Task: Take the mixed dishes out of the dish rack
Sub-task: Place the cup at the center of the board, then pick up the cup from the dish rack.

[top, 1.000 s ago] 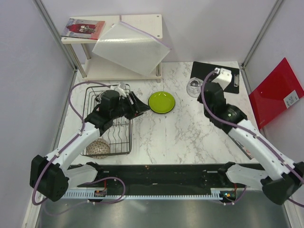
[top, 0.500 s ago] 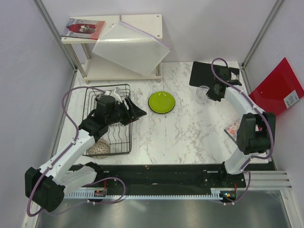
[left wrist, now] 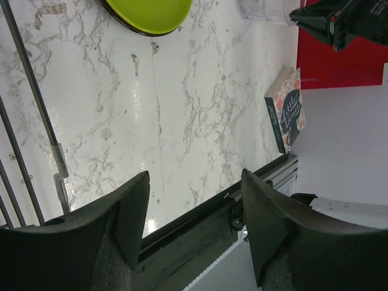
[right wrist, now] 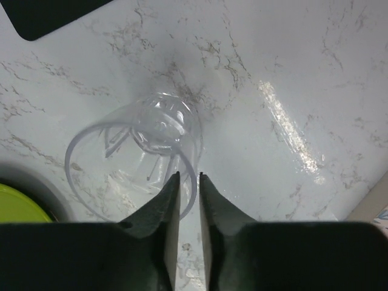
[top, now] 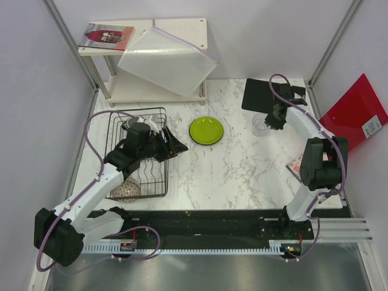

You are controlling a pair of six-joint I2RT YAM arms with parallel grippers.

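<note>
Clear glass (top: pixel 260 124), black pad (top: pixel 257 97) behind — book (left wrist: pixel 288 112) nearby

**What's sitting on the marble table**

White marble-look table (top: pixel 242 170). The black wire dish rack (top: pixel 118 121) is on the left and the lime-green plate (top: pixel 206 130) lies near its right side. The clear glass (top: pixel 259 124) stands upper right, beside a black mat (top: pixel 257 94). A small patterned book (top: pixel 296 163) sits at the right edge.

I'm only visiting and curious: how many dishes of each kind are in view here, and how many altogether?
Plates: 1, the lime-green plate on the table.
Glasses: 1, the clear glass, also on the table.
Bowls: 1, the brown speckled bowl in the dish rack.
Cups: 1, the round white cup-like dish at the back of the rack.
Total: 4. Part of the rack is covered, so more could sit there.
</note>
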